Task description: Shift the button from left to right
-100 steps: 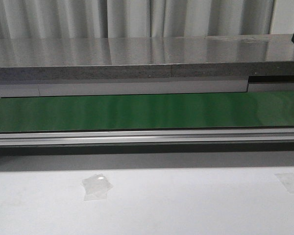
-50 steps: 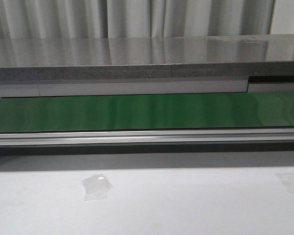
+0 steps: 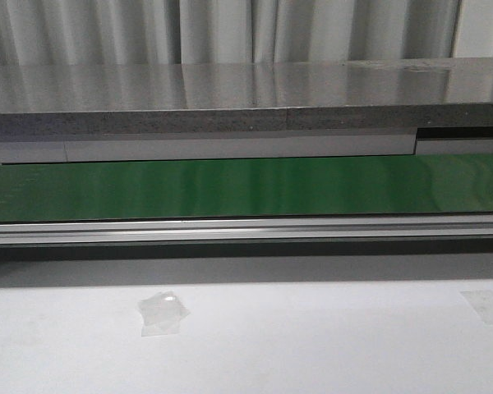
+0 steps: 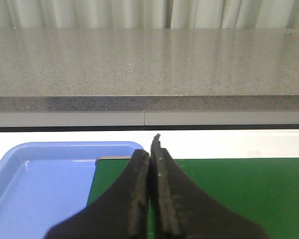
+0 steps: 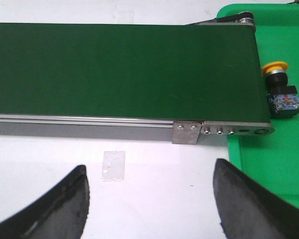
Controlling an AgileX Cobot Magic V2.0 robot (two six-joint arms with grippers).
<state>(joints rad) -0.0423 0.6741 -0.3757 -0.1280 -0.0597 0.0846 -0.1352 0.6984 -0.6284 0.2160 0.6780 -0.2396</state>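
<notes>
Two grippers over the conveyor line. Left gripper (image 4: 150, 191), fingers pressed together on nothing, poised at the green belt's (image 4: 229, 194) left end beside the blue tray (image 4: 40, 189). Right gripper (image 5: 149, 199) spread wide near the belt's right end. Button (image 5: 275, 67) lying in the green tray (image 5: 269, 164), touching the belt's end, apparently already delivered.
</notes>
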